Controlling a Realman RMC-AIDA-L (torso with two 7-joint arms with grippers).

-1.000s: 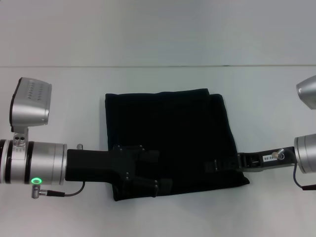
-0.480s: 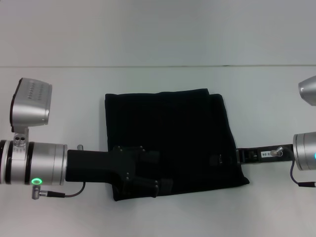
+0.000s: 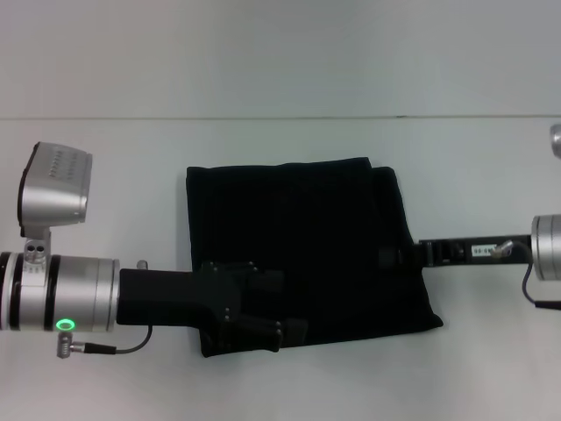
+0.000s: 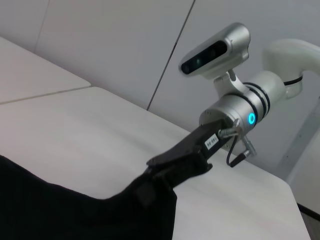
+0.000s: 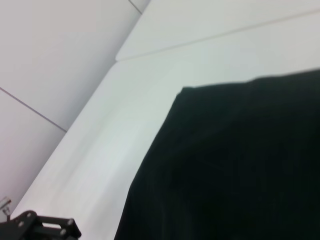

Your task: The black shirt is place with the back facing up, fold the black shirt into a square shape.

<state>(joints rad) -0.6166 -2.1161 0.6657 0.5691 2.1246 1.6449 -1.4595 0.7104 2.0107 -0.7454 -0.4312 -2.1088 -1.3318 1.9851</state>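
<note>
The black shirt [image 3: 307, 237] lies folded into a rough square in the middle of the white table [image 3: 105, 175], plain side up. My left gripper [image 3: 272, 305] sits over the shirt's near left corner, black against the black cloth. My right gripper [image 3: 390, 257] is at the shirt's right edge, about halfway along it. The left wrist view shows that right gripper [image 4: 160, 172] reaching low to the edge of the shirt [image 4: 60, 215]. About a third of the right wrist view is filled by the shirt [image 5: 240, 165], with a bit of the left gripper [image 5: 45, 227] far off at a corner.
Bare white table surrounds the shirt on all sides. The table's far edge [image 3: 280, 117] meets another white table behind. My left arm's silver wrist and camera housing [image 3: 57, 189] stand at the left, the right arm's wrist [image 3: 548, 250] at the right.
My right gripper has slid along the shirt's right edge, away from the near corner toward the far side, and its arm has drawn back to the right. The left arm has not moved.
</note>
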